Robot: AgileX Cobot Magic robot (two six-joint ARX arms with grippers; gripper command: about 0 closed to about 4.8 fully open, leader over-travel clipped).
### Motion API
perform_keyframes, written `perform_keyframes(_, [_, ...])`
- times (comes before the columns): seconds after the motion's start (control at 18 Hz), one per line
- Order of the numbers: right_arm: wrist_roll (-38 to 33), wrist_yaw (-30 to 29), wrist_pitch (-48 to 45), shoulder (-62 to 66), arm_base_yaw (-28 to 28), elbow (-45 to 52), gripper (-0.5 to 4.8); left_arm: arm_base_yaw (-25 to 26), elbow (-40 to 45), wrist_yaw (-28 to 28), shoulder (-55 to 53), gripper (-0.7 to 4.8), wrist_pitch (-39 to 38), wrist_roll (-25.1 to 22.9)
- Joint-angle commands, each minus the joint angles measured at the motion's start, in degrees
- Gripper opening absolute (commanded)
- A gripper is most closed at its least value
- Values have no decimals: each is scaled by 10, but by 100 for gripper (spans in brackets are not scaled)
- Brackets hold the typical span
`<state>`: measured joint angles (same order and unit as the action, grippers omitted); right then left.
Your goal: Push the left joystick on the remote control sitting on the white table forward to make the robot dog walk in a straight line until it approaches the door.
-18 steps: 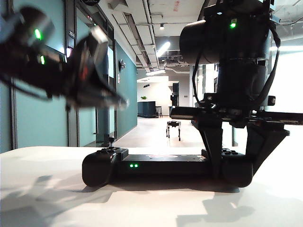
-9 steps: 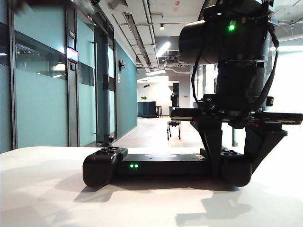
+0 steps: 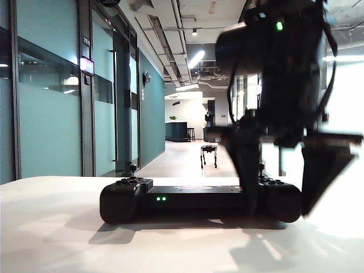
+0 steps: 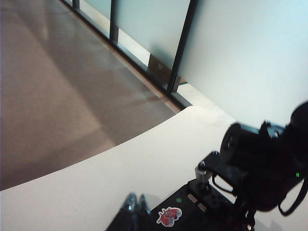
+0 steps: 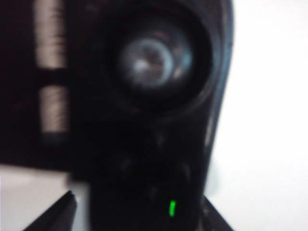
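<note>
The black remote control point(image 3: 193, 199) lies on the white table point(image 3: 57, 227), two green lights on its middle bar. Its left joystick point(image 3: 132, 169) stands upright and untouched. My right gripper point(image 3: 278, 211) straddles the controller's right end, open, the outer finger point(image 3: 324, 176) clear of the body. In the right wrist view the right gripper point(image 5: 137, 216) has that end and a thumbstick point(image 5: 149, 60) between its tips. My left gripper point(image 4: 136, 206) is shut, hovering high over the table beside the remote control point(image 4: 192, 211). The robot dog point(image 3: 209, 153) stands far down the corridor.
Teal glass walls with dark frames point(image 3: 85, 114) line the corridor's left side; I cannot tell which door is meant. The table's curved edge point(image 4: 120, 144) drops to a brown floor point(image 4: 57, 86). A red sticker point(image 4: 167, 215) marks the controller's middle.
The left arm has lifted out of the exterior view. The right gripper's fingers have spread off the controller's right end. The controller and the dog have stayed put.
</note>
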<state>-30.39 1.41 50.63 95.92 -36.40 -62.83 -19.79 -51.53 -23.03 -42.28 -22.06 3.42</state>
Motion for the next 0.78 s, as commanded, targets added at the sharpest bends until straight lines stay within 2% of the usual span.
perform_keyframes(0.06, [24,0,52,-20,-1,-48,341,0,-2,12,33,-5,-19,0])
perform_keyframes(0.17, [31,-1,69,-48,-1,-73,332,0,-1,20,54,-5,-33,0])
perform_keyframes(0.22, [36,0,77,-69,-1,-84,290,0,-1,35,66,-5,-44,0])
perform_keyframes(0.33, [37,0,81,-122,-1,-92,78,0,-1,52,86,-5,-74,0])
perform_keyframes(0.39, [37,2,78,-151,-1,-92,4,0,-1,58,94,-5,-90,0])
perform_keyframes(0.5, [51,22,71,-201,-1,-92,-8,0,3,73,109,-5,-118,0])
perform_keyframes(0.56, [75,52,64,-225,-2,-92,-8,0,12,74,120,-5,-118,0])
perform_keyframes(0.67, [134,111,27,-266,-3,-88,-7,0,54,82,152,-5,-99,0])
perform_keyframes(0.78, [172,125,-44,-303,-3,-60,-7,0,94,98,179,-5,-77,0])
